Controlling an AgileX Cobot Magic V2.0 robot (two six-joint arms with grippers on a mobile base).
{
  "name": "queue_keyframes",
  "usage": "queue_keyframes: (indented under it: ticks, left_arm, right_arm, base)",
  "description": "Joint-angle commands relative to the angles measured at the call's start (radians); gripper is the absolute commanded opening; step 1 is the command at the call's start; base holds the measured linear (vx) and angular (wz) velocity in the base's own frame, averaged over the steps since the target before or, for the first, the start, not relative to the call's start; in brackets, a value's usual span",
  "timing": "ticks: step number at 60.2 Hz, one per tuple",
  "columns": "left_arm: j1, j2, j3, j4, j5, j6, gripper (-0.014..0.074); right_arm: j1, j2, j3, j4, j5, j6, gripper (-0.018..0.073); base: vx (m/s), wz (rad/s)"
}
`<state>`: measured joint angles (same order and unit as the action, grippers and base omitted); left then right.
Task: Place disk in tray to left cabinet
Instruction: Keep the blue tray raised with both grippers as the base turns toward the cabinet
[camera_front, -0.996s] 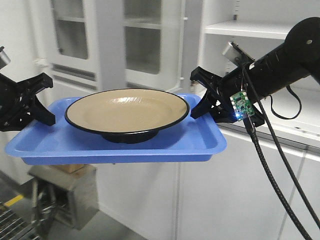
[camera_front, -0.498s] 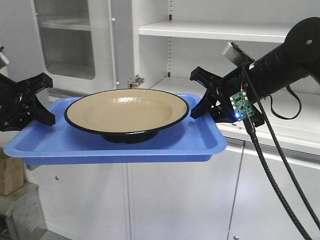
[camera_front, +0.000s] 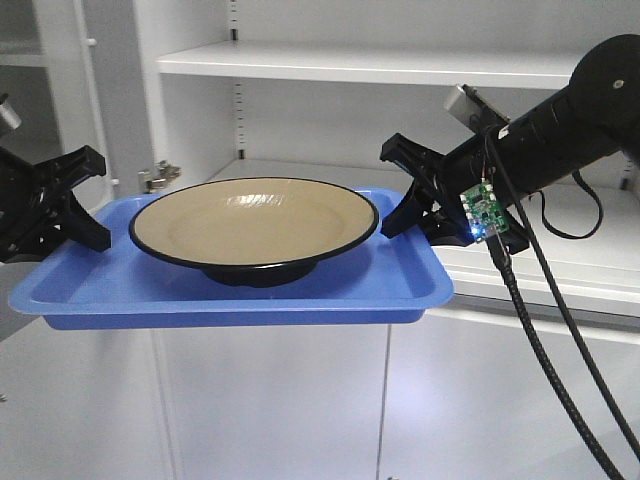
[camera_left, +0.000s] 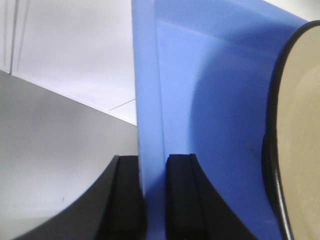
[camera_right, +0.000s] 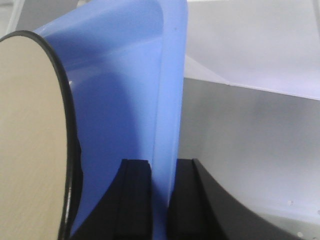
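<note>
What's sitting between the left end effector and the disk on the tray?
Nothing, just bare tray floor between the left end effector and the disk; the left wrist view shows it.

The tray reads as smooth blue plastic, with a soft sheen along its rim and no texture on its floor. The disk is glossy: its tan glaze catches bright streaks of light at the far side, and the black rim and underside shine too. The left tool and right tool look like matt black plastic, with flat-faced fingers and no shine. The left cabinet shows smooth painted metal, pale grey-white with a dull finish. There is also a bare green circuit board and a black cable with a braided sheath.
</note>
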<state>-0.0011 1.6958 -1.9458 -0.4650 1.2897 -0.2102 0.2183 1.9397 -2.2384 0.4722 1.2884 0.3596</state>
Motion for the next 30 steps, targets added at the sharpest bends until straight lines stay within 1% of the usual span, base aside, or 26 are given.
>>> queue_keyframes:
  ticks: [1,14,30]
  left_arm:
    - [-0.014,-0.051,-0.029,-0.107,-0.042,-0.006,0.0001]
    - [-0.014,-0.051,-0.029,-0.107,-0.042,-0.006,0.0001]
    - [-0.014,-0.051,-0.029,-0.107,-0.042,-0.006,0.0001]
  right_arm:
    - [0.012,-0.057,-0.033,0.093,-0.013,-0.016,-0.0001]
    - [0.012,-0.057,-0.033,0.093,-0.013,-0.016,-0.0001]
    - [0.012,-0.057,-0.033,0.093,-0.013,-0.016,-0.0001]
  base:
    - [0.12,-0.34]
    - [0.13,-0.3]
    - [0.15,-0.21]
